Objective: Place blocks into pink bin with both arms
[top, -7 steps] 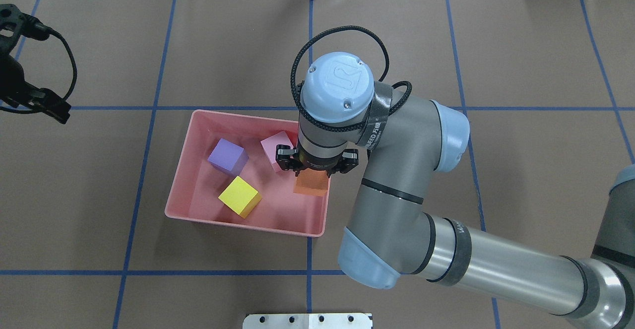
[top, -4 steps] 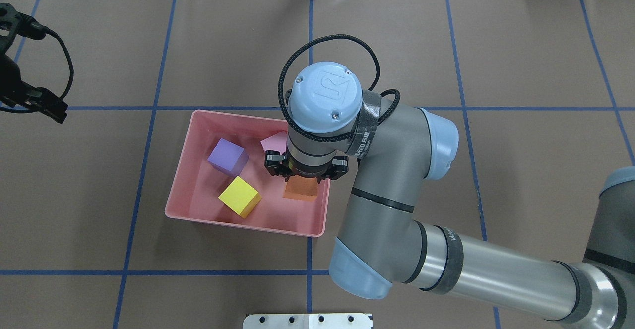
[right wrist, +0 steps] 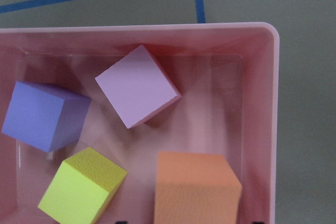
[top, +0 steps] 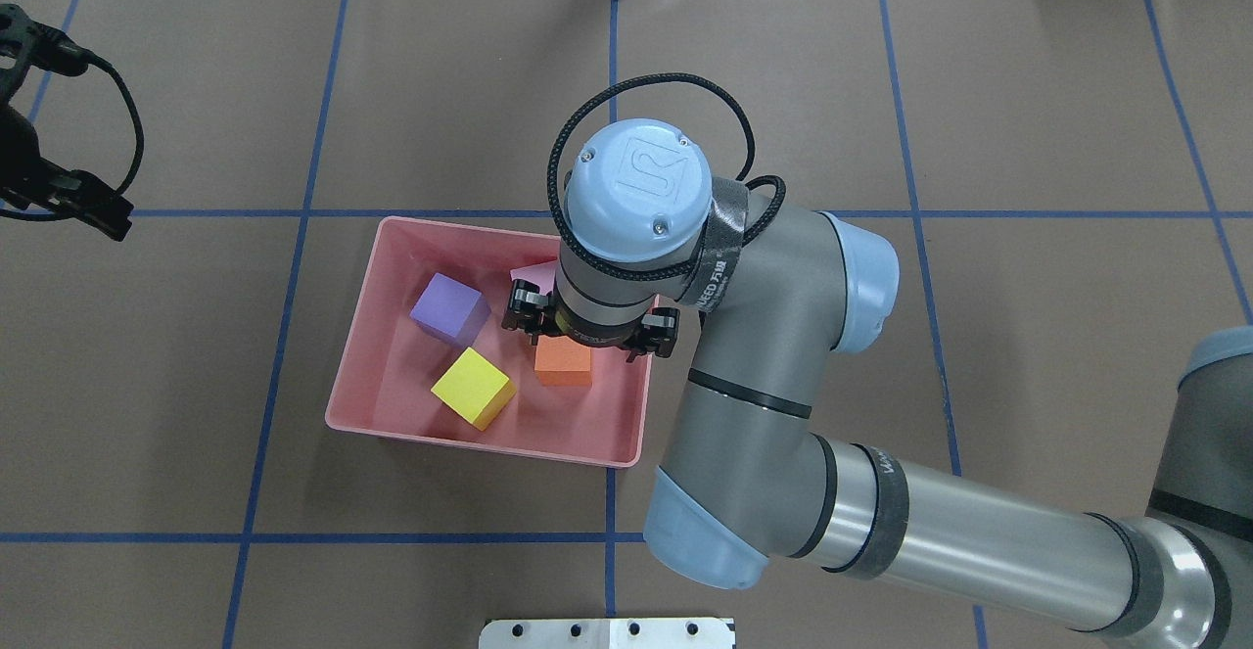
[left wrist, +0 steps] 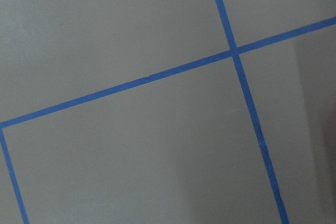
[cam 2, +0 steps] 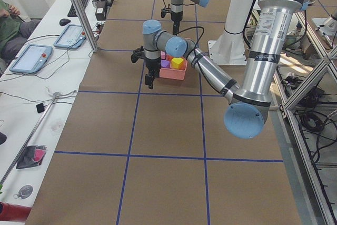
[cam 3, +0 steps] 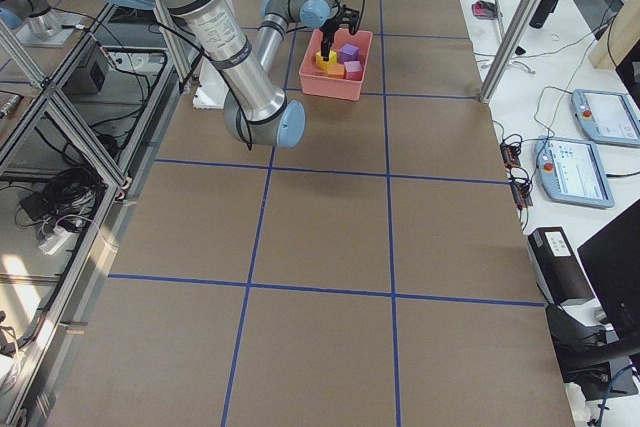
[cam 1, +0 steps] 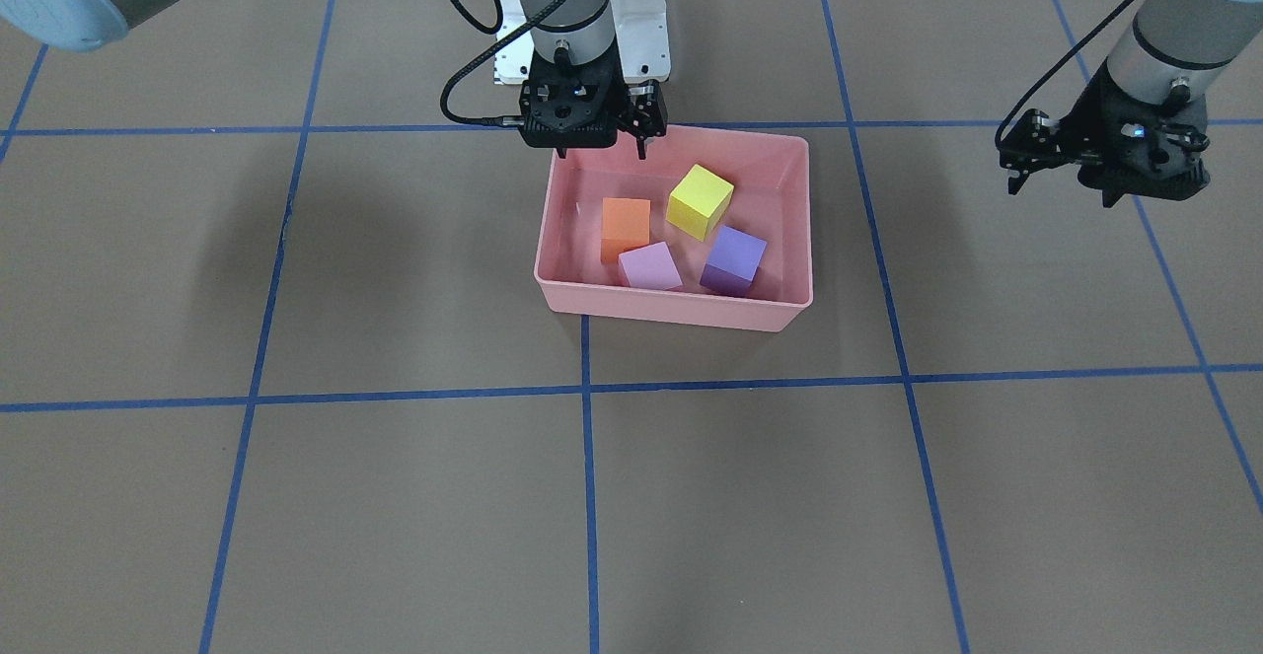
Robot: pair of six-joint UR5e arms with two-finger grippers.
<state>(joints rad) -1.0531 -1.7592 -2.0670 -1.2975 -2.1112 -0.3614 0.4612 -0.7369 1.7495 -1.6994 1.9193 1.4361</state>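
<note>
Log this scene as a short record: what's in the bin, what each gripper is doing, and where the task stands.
bin: on table, holds four blocks
blocks in bin: yellow, orange, pink, purple
right gripper: open, empty, above bin
left gripper: looks open, empty, off to the side over table
blocks outside bin: none seen
status: all four blocks in bin

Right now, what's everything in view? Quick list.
pink bin: one, salmon pink, mid-table.
blocks: four, all inside the bin: yellow block, orange block, purple block, pink-lilac block.
table: one, brown, blue tape grid.
base plate: one, white, at the robot's edge of the table.
right hand: black, open, empty, above the bin by the orange block.
left hand: black, open, empty, above the table, away from the bin.
</note>
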